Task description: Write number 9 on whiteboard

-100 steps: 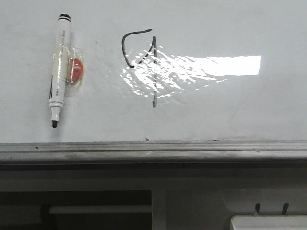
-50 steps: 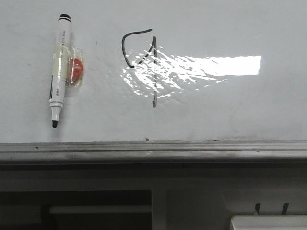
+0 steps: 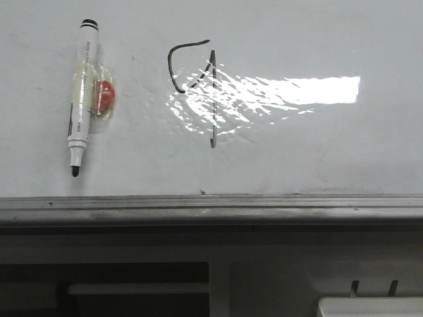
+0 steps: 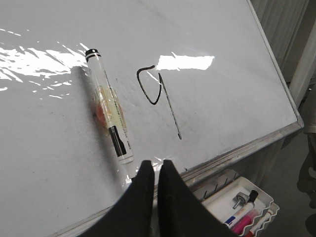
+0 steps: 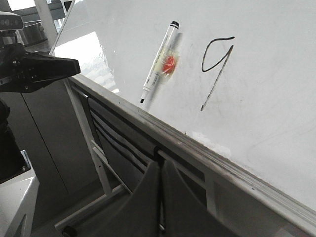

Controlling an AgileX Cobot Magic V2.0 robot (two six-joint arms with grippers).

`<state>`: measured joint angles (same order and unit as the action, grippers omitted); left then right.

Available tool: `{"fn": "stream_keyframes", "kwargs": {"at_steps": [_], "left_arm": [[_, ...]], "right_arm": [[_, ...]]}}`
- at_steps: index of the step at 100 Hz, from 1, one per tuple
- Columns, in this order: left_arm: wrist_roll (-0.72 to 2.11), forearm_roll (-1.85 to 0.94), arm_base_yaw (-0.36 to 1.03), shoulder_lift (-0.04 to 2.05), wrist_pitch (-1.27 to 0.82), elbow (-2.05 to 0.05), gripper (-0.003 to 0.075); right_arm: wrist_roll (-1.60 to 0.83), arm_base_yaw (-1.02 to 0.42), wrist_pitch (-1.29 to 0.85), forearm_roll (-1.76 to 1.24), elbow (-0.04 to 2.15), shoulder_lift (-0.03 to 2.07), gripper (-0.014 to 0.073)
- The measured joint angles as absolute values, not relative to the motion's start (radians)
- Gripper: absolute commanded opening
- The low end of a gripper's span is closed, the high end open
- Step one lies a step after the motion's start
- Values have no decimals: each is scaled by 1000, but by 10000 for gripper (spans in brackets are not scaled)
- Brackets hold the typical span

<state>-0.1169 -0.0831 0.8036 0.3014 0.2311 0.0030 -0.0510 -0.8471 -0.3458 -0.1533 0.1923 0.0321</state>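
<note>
The number 9 (image 3: 198, 82) is drawn in thin dark strokes on the whiteboard (image 3: 317, 152), an angular loop with a long stem ending in a small hook. It also shows in the left wrist view (image 4: 159, 96) and the right wrist view (image 5: 216, 66). A white marker pen with a red magnet (image 3: 84, 96) sticks to the board left of the 9, tip down. My left gripper (image 4: 155, 165) is shut and empty, below the pen near the tray ledge. My right gripper (image 5: 161, 165) is shut and empty, below the ledge. Neither gripper shows in the front view.
A grey metal tray ledge (image 3: 211, 206) runs under the board. A white tray with several coloured markers (image 4: 247, 212) stands below the board's right part. The left arm (image 5: 34, 66) shows at the side in the right wrist view. A bright glare patch (image 3: 297, 90) lies right of the 9.
</note>
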Motion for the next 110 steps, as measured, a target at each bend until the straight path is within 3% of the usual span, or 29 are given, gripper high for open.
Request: {"fn": "stream_keyframes", "kwargs": {"at_steps": [110], "left_arm": [[-116,-83,804,301,255,4,-20]], "right_arm": [[-51,-847,-340,-160,192,32,-69]]}}
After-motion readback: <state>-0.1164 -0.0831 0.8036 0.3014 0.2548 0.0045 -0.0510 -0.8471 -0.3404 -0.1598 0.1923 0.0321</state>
